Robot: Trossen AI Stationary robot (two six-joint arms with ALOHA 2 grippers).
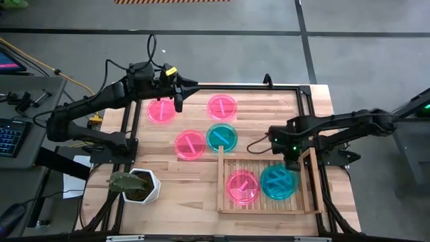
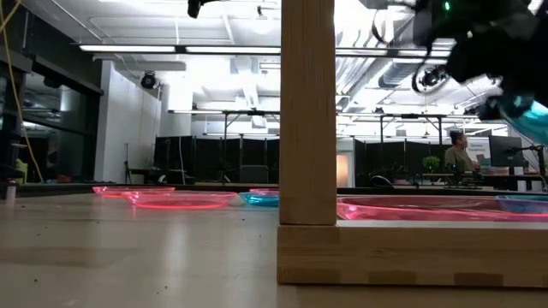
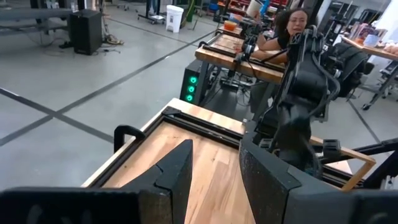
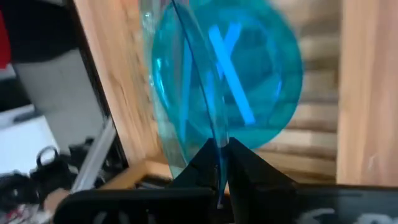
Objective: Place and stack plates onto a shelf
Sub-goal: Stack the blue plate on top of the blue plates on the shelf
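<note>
The wooden surface (image 1: 181, 175) is seen from above with the shelf (image 1: 265, 205) at its near right part, a slatted rack with a raised rim. In the low view one shelf post (image 2: 306, 111) fills the middle and hides much of what lies behind it. The left arm is stretched over the far left part of the surface, and its hand (image 1: 179, 101) is held above the far edge of a pink plate (image 1: 161, 110); in its wrist view the two fingers (image 3: 180, 165) are spread apart with bare wood between them and nothing gripped. The right arm reaches in from the right, and the right hand (image 4: 219, 163) is closed on the rim of a teal plate (image 4: 186, 93), pinched edge-on between the fingers and held tilted over the shelf. Under it, a teal stack (image 1: 278, 182) lies on the right part of the shelf; two crossed bars are seen there, but the number of plates in it cannot be told. A pink shelf plate (image 1: 242, 187) lies just beside it to the left; whether more than one is stacked there cannot be told. On the bare surface, four more plates are laid: two far pink plates (image 1: 222, 106), a middle pink plate (image 1: 190, 144) and a loose teal plate (image 1: 222, 137), the last two just beside each other. A white plant pot (image 1: 140, 186) stands at the near left.
</note>
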